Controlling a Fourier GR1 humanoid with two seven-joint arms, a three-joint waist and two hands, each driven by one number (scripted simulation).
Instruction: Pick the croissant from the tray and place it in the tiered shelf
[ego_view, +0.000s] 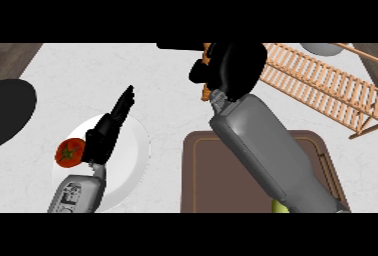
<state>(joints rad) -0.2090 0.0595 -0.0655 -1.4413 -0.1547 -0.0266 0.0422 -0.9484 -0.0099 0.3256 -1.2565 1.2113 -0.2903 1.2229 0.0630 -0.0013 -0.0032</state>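
My right hand is lifted above the counter at the top middle, left of the wooden tiered shelf. Its fingers are curled round the croissant, of which only an orange-brown sliver shows at the hand's left edge. The brown tray lies below, under my right forearm, and what shows of its surface is bare but for a yellow-green item at its lower edge. My left hand rests open with straight fingers pointing up, over a white plate.
A red tomato sits on the plate's left edge beside my left hand. A dark round object is at the far left. A grey bowl shows behind the shelf. A yellow-green item peeks out at the tray's lower edge.
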